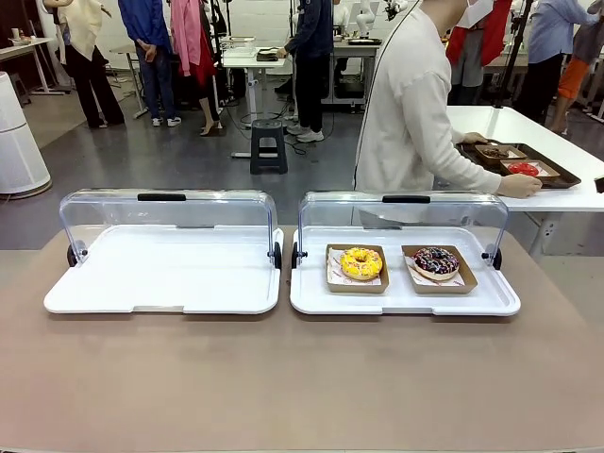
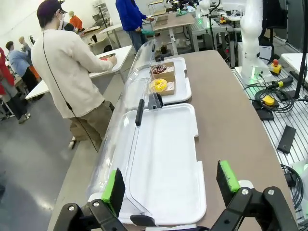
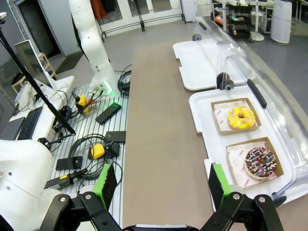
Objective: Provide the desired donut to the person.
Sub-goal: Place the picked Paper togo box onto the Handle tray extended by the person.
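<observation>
In the front view, two white display trays are sitting side by side on the brown surface (image 1: pixel 283 377), each with its clear domed lid tipped back. The left tray (image 1: pixel 165 274) is lying bare at the centre left of the frame. The right tray (image 1: pixel 406 297) is carrying two brown paper boats: a yellow donut (image 1: pixel 361 262) in the left one and a chocolate sprinkled donut (image 1: pixel 436 260) in the right one, near each other but apart. At the upper right the person (image 1: pixel 411 104) in a cream cardigan is standing turned away, one hand (image 1: pixel 519 185) resting at the edge of a dark tray (image 1: pixel 562 176) on a white side table.

In the left wrist view, the left claw (image 2: pixel 171 185) is hanging at the bottom of the frame with its green-padded fingers spread wide and gripping nothing, above the near end of the bare tray. The two donuts are lying in the upper middle, and the person is standing at the upper left.

In the right wrist view, the right claw (image 3: pixel 163 185) is likewise standing with fingers apart and empty, over the brown surface at the bottom. The yellow donut is sitting at centre right, the chocolate one just below it at lower right.
</observation>
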You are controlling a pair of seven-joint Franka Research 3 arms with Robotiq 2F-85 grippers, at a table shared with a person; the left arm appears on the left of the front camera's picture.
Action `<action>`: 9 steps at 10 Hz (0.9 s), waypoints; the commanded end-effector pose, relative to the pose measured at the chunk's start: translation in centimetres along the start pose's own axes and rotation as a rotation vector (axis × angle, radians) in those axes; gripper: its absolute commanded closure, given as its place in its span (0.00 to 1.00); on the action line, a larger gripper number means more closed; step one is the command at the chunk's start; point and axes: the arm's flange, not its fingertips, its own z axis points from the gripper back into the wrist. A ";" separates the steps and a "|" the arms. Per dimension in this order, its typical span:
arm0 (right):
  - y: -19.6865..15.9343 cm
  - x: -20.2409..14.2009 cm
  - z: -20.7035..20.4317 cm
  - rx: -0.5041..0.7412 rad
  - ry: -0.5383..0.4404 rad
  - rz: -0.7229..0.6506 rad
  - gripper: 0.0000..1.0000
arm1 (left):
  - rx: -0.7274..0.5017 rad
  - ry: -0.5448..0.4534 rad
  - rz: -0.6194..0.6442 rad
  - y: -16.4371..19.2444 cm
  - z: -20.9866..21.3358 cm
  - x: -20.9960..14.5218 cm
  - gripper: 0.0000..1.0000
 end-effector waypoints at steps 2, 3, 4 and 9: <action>0.0 0.0 -0.1 0.004 -0.008 0.007 0.00 | 0.010 0.030 0.015 -0.5 -0.4 0.5 0.00; 0.0 0.0 -0.1 0.004 -0.008 0.007 0.00 | 0.004 0.004 0.001 0.1 0.0 0.0 0.00; 0.0 0.0 -0.1 0.004 -0.008 0.007 0.00 | 0.004 0.004 0.001 0.1 0.0 0.0 0.00; 0.0 0.0 -0.1 0.004 -0.008 0.007 0.00 | 0.004 0.004 0.001 0.1 0.0 0.0 0.00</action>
